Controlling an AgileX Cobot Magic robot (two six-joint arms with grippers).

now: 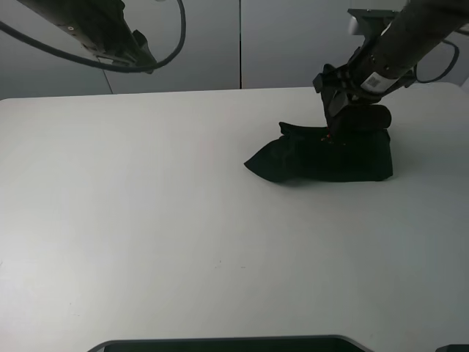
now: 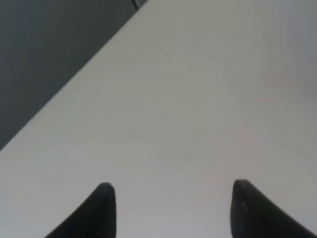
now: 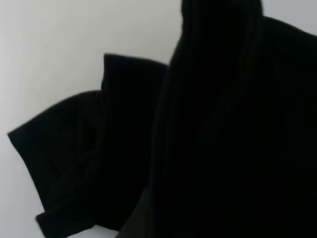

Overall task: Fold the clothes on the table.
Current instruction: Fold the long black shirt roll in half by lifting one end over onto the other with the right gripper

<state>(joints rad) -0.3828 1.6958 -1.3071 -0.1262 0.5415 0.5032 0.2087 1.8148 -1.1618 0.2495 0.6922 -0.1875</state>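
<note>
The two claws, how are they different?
The left claw is open; the right claw is shut. The left claw holds nothing and hangs over bare table; the right claw is up above the table, pinching the black T-shirt. Both are dark and work over the same table.

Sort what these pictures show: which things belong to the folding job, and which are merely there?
Job: black soft-fabric T-shirt, bunched; wide white smooth table; right gripper, shut on the shirt; left gripper, open above the table.
Merely there: grey wall panels; looping black cable; dark flat object at the table's near edge.
</note>
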